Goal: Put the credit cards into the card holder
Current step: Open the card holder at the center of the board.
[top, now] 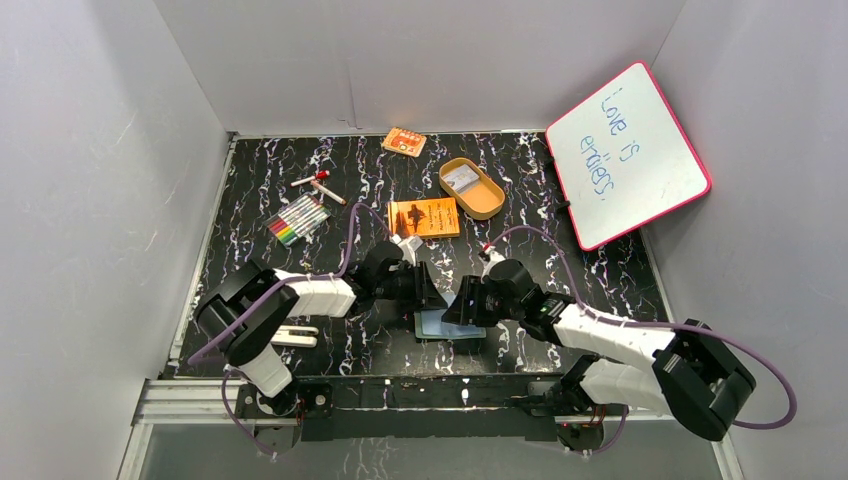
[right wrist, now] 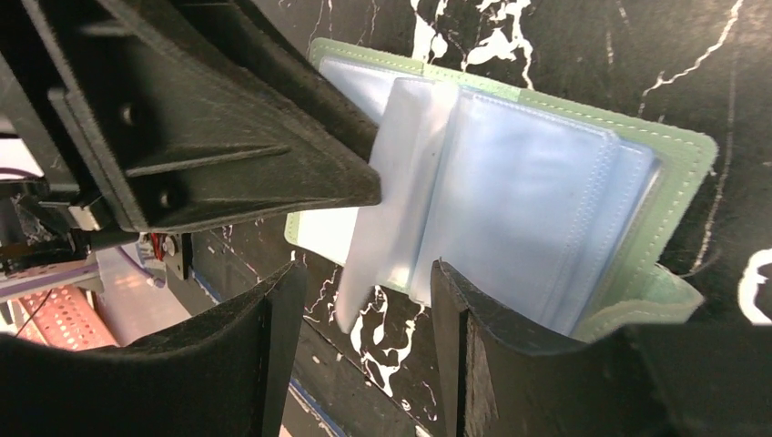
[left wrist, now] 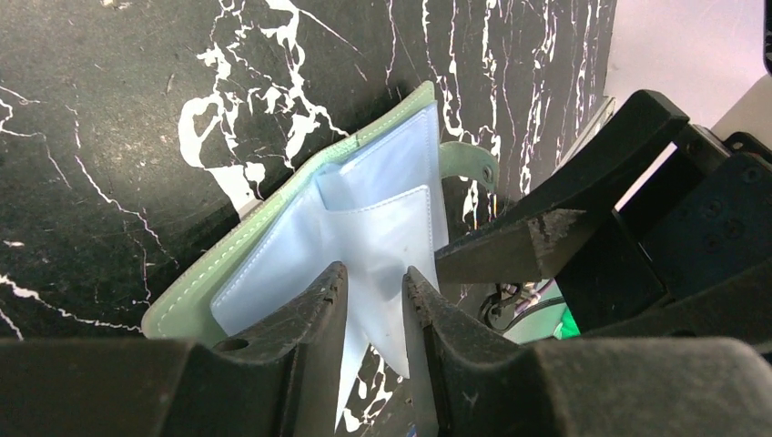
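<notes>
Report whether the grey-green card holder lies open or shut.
Open: the grey-green folding card holder lies spread on the table, its pale blue clear pockets exposed and its snap tab unfastened.

Card holder (right wrist: 678, 150): grey-green cover, matt and smooth, looks like soft synthetic leather, with pale stitching along the edge.

Inner pockets (right wrist: 537, 191): thin flexible plastic, pale blue and clear, faint gloss, welded seams.

Snap tab (left wrist: 469, 162): same green material as the cover.

Fingers (left wrist: 305, 314) of the left gripper (left wrist: 373, 276): black, matt, coarse-grained plastic. The right gripper (right wrist: 364, 273) looks the same.

Table top (left wrist: 109, 109): black with white marble-like veining, low sheen.

Whiteboard (top: 620, 150): glossy white face, pink plastic frame.

Oval tin (top: 487, 195): tan, dull, looks like metal.

Walls (top: 100, 150): grey, matt.
</notes>
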Robot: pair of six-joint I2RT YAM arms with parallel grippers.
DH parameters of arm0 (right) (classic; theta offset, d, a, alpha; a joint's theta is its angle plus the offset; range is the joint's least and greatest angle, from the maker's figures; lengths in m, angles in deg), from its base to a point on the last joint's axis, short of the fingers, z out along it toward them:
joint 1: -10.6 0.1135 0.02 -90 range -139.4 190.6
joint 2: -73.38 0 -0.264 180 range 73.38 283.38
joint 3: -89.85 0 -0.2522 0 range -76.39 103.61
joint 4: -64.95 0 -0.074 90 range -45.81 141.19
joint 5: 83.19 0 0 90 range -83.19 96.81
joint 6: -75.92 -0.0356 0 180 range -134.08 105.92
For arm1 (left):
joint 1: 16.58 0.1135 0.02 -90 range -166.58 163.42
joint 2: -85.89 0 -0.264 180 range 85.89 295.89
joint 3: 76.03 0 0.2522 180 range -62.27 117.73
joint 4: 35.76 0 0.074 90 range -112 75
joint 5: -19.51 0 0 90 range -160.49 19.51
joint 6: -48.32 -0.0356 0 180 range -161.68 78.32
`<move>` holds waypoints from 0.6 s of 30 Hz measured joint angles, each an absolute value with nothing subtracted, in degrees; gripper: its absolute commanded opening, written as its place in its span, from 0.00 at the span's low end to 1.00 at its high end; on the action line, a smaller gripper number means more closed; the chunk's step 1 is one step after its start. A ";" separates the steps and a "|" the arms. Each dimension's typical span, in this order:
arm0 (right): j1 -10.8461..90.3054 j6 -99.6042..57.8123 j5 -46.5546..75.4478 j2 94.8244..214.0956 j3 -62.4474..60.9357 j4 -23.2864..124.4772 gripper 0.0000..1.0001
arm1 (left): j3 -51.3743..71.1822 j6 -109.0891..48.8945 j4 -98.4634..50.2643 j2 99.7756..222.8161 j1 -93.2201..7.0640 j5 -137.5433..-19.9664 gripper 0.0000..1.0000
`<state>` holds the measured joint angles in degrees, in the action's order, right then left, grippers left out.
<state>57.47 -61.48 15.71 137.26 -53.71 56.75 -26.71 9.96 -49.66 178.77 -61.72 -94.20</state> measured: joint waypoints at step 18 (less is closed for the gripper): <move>57.45 -62.42 10.51 139.05 -52.51 48.97 0.30 | -26.32 10.35 -49.00 179.75 -61.72 -93.35 0.31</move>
